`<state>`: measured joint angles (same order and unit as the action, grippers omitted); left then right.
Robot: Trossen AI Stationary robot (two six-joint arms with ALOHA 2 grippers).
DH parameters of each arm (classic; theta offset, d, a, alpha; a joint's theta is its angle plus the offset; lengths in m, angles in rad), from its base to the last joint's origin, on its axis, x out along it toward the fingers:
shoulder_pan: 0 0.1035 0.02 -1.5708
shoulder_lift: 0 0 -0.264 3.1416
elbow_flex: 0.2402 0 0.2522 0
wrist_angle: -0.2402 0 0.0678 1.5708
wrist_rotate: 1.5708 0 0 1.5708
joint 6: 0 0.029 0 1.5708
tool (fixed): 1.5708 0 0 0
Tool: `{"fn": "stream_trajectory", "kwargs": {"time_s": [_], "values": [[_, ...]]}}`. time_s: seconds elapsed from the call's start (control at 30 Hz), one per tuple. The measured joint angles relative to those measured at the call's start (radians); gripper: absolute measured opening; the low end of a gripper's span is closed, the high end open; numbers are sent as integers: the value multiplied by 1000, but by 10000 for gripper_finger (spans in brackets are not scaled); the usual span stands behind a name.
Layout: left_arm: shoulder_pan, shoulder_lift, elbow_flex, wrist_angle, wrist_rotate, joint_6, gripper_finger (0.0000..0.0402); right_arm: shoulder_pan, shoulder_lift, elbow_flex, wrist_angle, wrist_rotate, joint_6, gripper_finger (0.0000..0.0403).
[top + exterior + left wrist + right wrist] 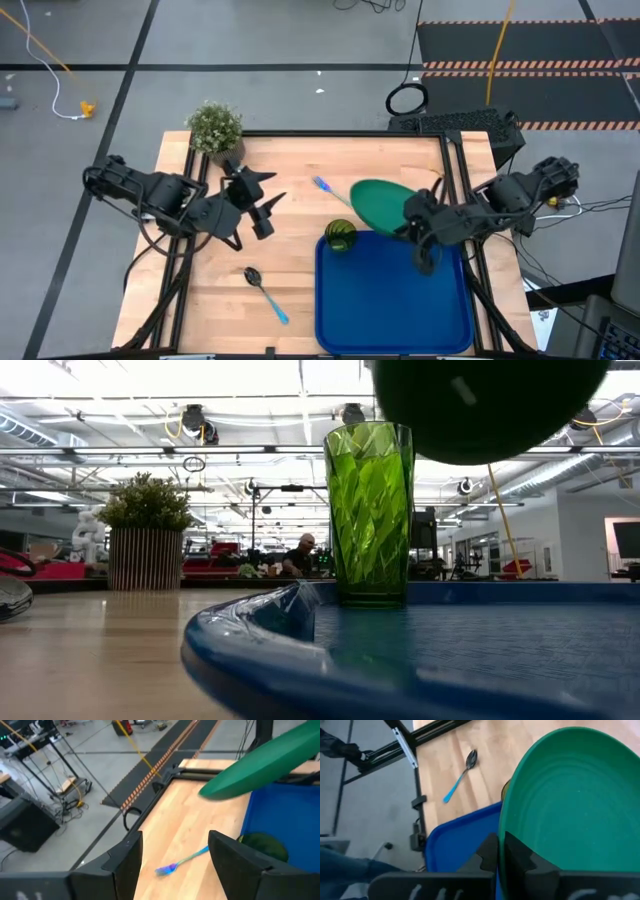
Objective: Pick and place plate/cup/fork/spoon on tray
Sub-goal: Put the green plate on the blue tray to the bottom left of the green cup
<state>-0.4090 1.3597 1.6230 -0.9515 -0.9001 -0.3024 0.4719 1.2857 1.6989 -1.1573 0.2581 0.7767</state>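
Observation:
My right gripper (pixel 412 218) is shut on the dark-green plate (pixel 378 200), held above the far edge of the blue tray (pixel 395 300). The plate also shows in the right wrist view (pixel 570 805) and at the top of the low view (pixel 490 405). The green cup (pixel 368 510) stands upright at the tray's far left corner (pixel 340 236). The light-blue fork (pixel 328 190) lies on the table left of the plate. The spoon (pixel 265 292) lies left of the tray. My left gripper (pixel 255 202) is open and empty over the table's left half, its fingers either side of the fork in the left wrist view (pixel 180 862). My right gripper pinches the plate's rim (pixel 506 837) between its two fingers, one on each face, on the plate's side toward the table's right edge. The fingers come from the table's right. The plate is lifted clear and tilted, over the tray's far edge.
A potted plant (pixel 215 128) stands at the table's far left corner. The tray's inside (pixel 455 840) is bare apart from the cup. Black frame rails run along the table's left and right sides.

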Motion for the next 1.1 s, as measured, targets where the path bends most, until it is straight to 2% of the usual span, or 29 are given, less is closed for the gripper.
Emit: {"fn": "stream_trajectory", "kwargs": {"time_s": [0.23, 0.47, 0.6, 0.87, 1.1], "values": [[0, 0, 0, -112, 19, -111, 223, 120, 7, 0, -41, -2, 128, 0], [0, 0, 0, -122, 65, -349, 223, 235, 7, 0, -110, -28, 271, 0], [0, 0, 0, -122, 117, -383, 223, 299, 14, 0, -114, -27, 333, 0], [-5, 0, 0, -122, 250, -478, 223, 392, 84, 0, -91, -23, 366, 0], [-32, 16, 0, -121, 277, -547, 223, 437, 173, 0, -81, -20, 364, 0]]}}
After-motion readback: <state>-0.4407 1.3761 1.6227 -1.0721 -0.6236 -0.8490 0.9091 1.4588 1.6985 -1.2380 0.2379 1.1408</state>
